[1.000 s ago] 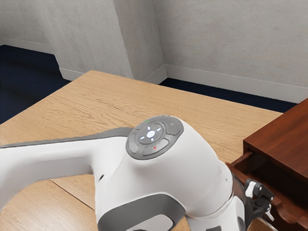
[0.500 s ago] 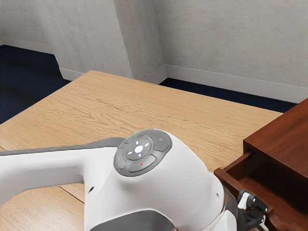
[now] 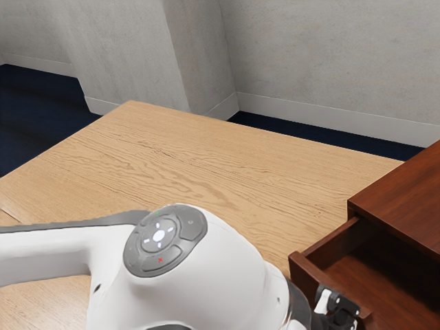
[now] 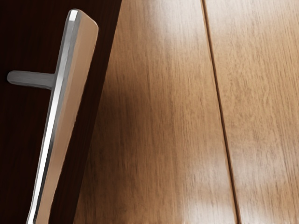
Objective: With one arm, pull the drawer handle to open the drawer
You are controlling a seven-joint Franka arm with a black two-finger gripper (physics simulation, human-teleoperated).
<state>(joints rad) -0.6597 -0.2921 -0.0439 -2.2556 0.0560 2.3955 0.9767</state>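
A dark red-brown wooden cabinet stands at the exterior view's right. Its top drawer is pulled partway out and its hollow inside shows. The body of my gripper sits low against the drawer's front, at that view's bottom edge, behind my white arm. In the wrist view a silver bar handle runs close by the hand. A round post fixes the bar to the dark drawer front.
The cabinet stands on a light wooden table, whose planks lie under the hand in the wrist view. Grey walls and dark blue floor lie beyond the table's far edge.
The drawer has slid further out of the cabinet toward the exterior view's left. My arm and hand have moved with it, down and to the left.
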